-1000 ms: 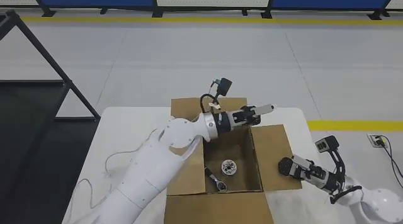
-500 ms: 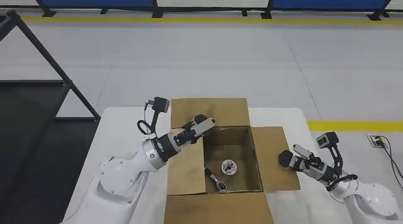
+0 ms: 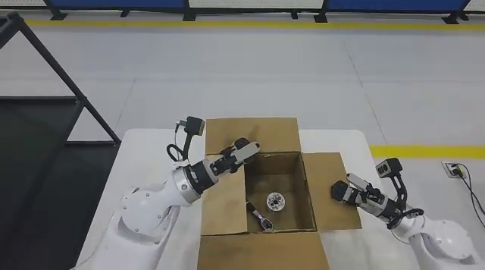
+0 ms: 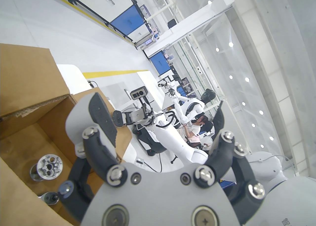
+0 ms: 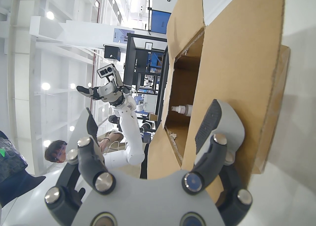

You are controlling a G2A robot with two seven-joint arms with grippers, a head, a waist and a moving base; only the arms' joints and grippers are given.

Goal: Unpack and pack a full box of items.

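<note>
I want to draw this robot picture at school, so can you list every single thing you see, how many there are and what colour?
Cardboard box: one, brown, open on the table with its flaps spread.
Table: one, white, under the box.
Round metal part: one, silver, on the box floor.
Hand tool: one, silver and black, on the box floor near the round metal part.
Bottle: one, white, standing upright inside the box by a wall.
Left end effector: one, white and black, open and empty, above the box's left flap.
Right end effector: one, white and black, open and empty, over the right flap.
</note>
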